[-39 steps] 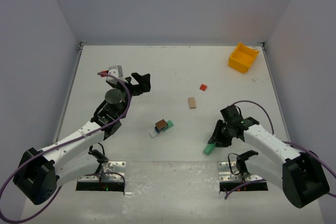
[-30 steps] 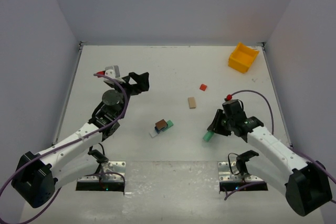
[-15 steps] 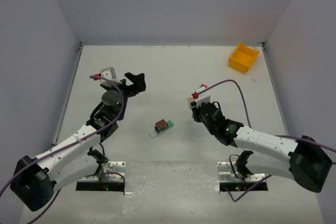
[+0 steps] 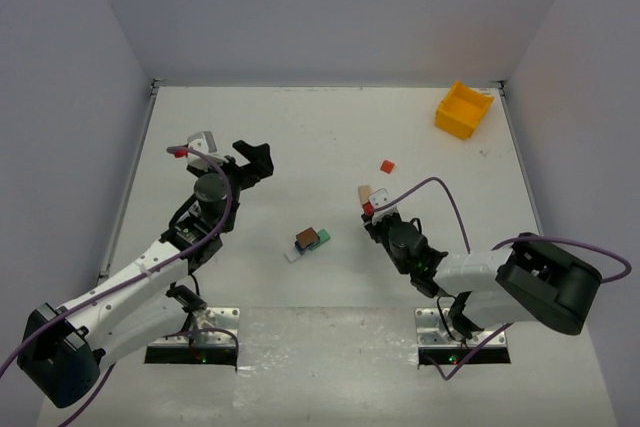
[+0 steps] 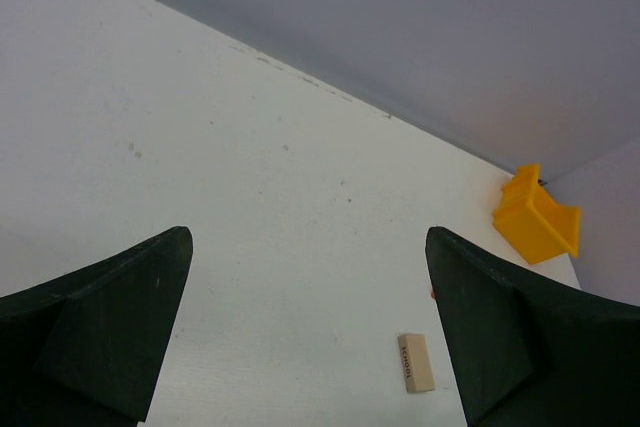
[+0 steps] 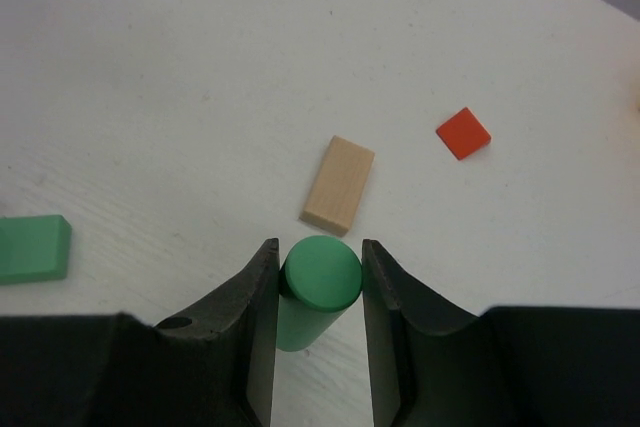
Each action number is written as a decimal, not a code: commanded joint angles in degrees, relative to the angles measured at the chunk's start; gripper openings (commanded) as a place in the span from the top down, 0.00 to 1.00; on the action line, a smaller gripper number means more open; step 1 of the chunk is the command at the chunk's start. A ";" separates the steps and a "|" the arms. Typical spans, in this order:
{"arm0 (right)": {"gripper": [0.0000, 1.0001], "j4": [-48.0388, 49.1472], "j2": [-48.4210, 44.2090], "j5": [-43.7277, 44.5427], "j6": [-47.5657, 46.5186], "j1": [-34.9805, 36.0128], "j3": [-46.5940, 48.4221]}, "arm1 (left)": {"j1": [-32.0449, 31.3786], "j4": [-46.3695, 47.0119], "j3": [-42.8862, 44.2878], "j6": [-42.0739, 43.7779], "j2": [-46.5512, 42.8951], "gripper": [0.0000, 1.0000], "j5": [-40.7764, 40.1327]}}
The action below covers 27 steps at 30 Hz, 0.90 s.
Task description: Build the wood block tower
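The wood block tower (image 4: 308, 240) is a small low stack at the table's middle, brown on top with a green block on its right side. That green block (image 6: 33, 248) also shows at the left of the right wrist view. My right gripper (image 6: 320, 247) is shut on a green cylinder (image 6: 318, 282) and holds it just short of a tan block (image 6: 339, 184). In the top view the right gripper (image 4: 372, 209) is just below the tan block (image 4: 365, 192), and the cylinder is hidden there. A red block (image 4: 387, 165) lies beyond. My left gripper (image 4: 252, 159) is open and empty, far left of the tower.
A yellow bin (image 4: 463, 109) stands at the back right. The left wrist view shows the open left gripper (image 5: 308, 237), the tan block (image 5: 416, 362) and the bin (image 5: 537, 219). White walls enclose the table.
My right arm swung from the front right to the middle, carrying the green cylinder up to the tan block. My left gripper drew back slightly to the left.
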 commanded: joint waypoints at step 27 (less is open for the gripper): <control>1.00 3.74 -2.15 -42.79 -13.13 6.80 13.86 | 0.10 -5.86 -0.45 -0.44 -5.13 0.00 4.30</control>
